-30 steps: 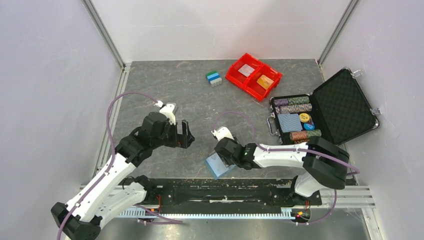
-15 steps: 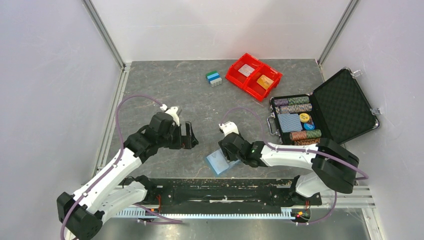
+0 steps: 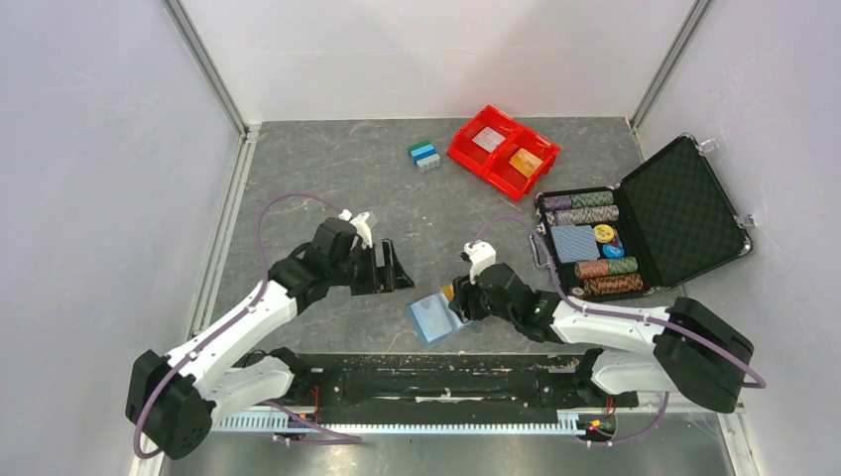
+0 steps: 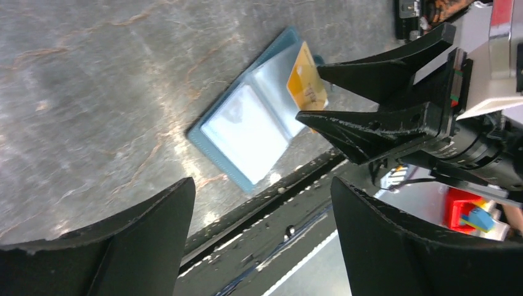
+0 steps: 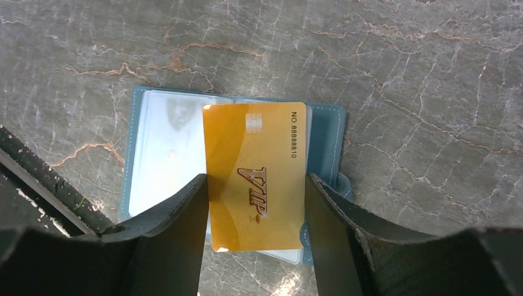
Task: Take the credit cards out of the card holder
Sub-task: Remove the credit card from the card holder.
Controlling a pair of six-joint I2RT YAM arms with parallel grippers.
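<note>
Over the last second your right end effector (image 5: 255, 183) has risen a little, and the orange VIP card (image 5: 254, 142) has come with it: the fingers pinch it by its two long edges, raised over the open light-blue card holder (image 4: 240, 131), which has stayed flat on the bench (image 3: 327, 169) near the front edge. So one card looks nearly or fully free of its sleeve. Your left end effector (image 3: 392, 268) has moved in beside the holder, fingers spread, gripping nothing. The other panel looks whitish and may hold a second card; you cannot be sure from here.
</note>
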